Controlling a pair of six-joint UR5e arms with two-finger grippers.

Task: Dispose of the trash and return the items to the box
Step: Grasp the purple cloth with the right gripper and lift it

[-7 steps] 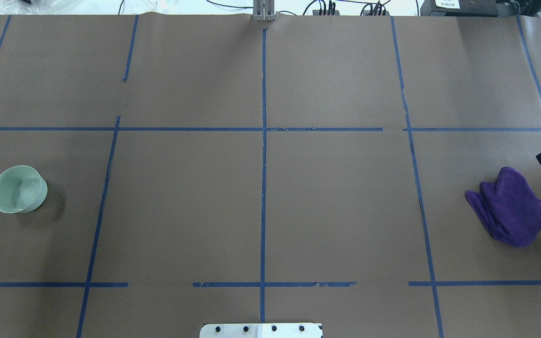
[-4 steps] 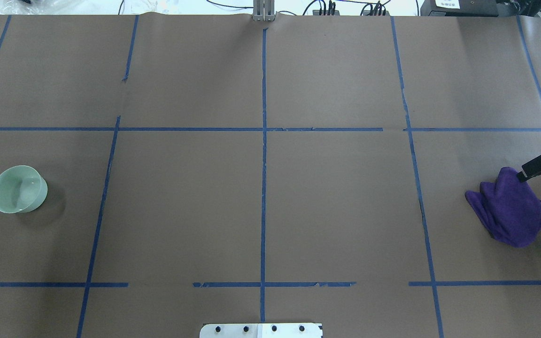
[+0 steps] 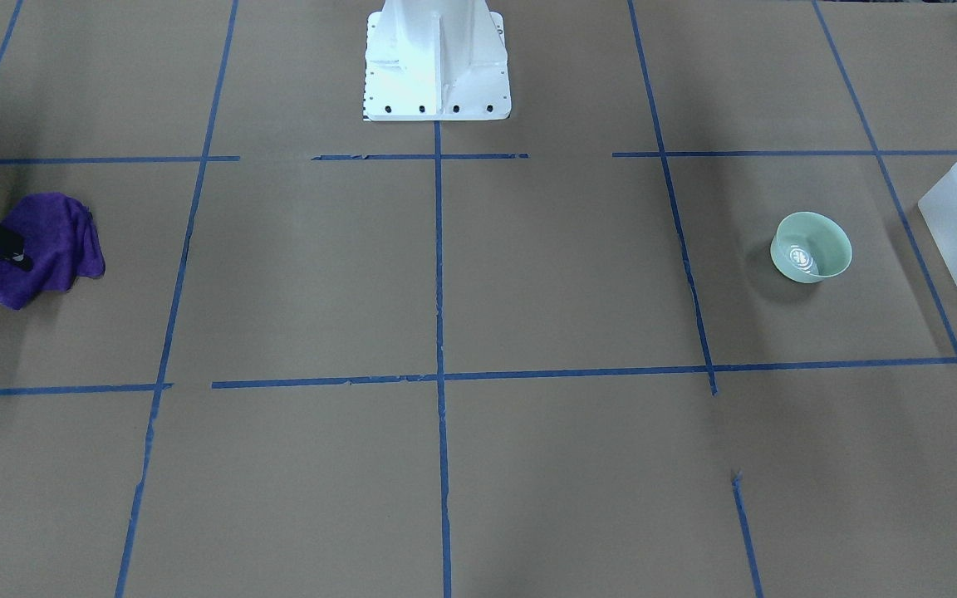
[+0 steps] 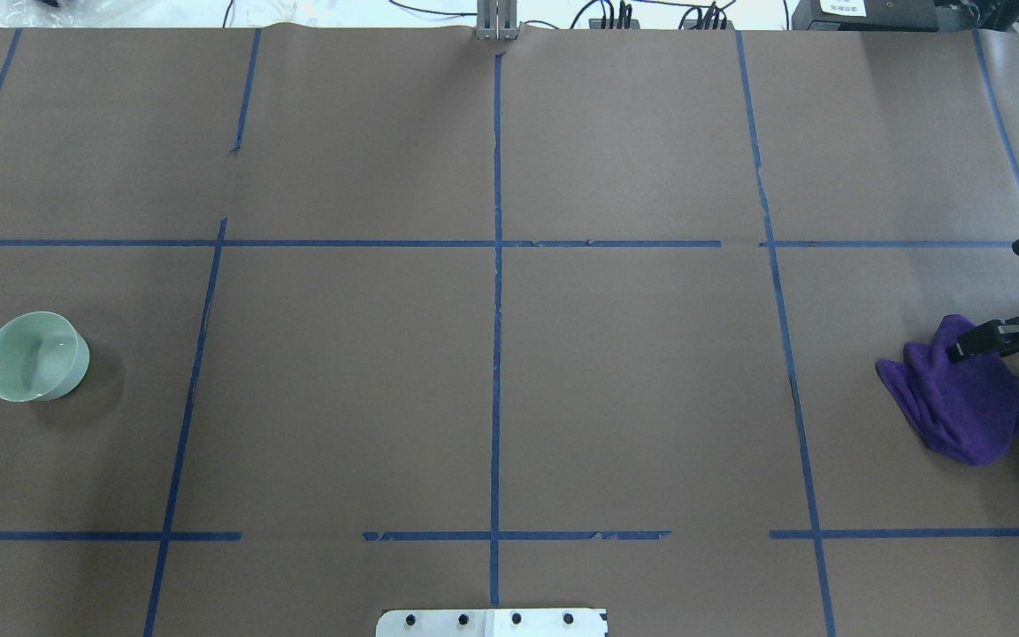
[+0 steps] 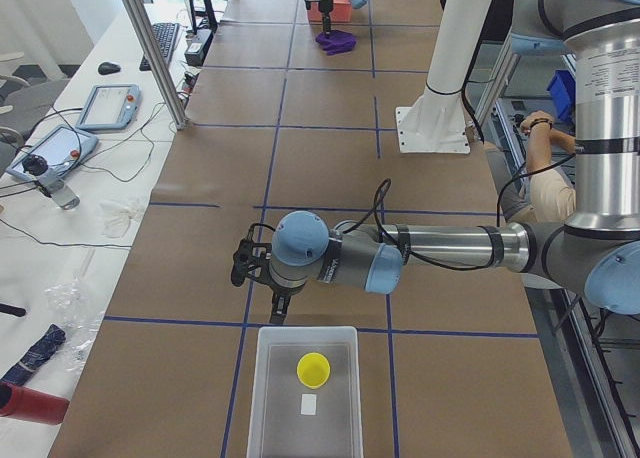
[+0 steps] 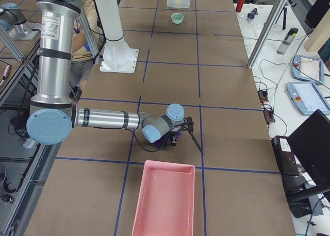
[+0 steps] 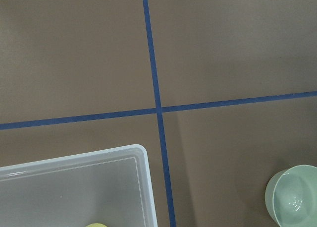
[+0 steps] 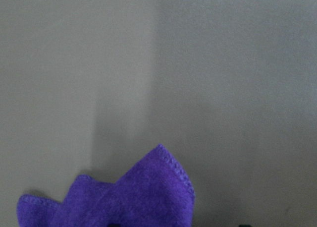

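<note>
The pale mint-green bowl [image 4: 34, 356] stands upright on the brown table near its left end; it also shows in the front view [image 3: 811, 247] and the left wrist view [image 7: 292, 195]. The translucent box [image 5: 305, 330] holds the yellow cup [image 5: 314, 369]. My left gripper [image 5: 258, 283] hovers between box and bowl; it shows only in the exterior left view, where it is open. My right gripper [image 4: 985, 300] is open, one finger over the far edge of a purple cloth [image 4: 961, 402], the other apart over bare table.
A pink tray [image 6: 164, 200] lies beyond the purple cloth at the table's right end. The robot's white base [image 3: 437, 66] stands at the near middle edge. Blue tape lines mark a grid on the brown paper.
My right gripper has come in from the right edge and moved toward the cloth; one finger now reaches over the cloth's edge. Bowl and cloth have not moved.
</note>
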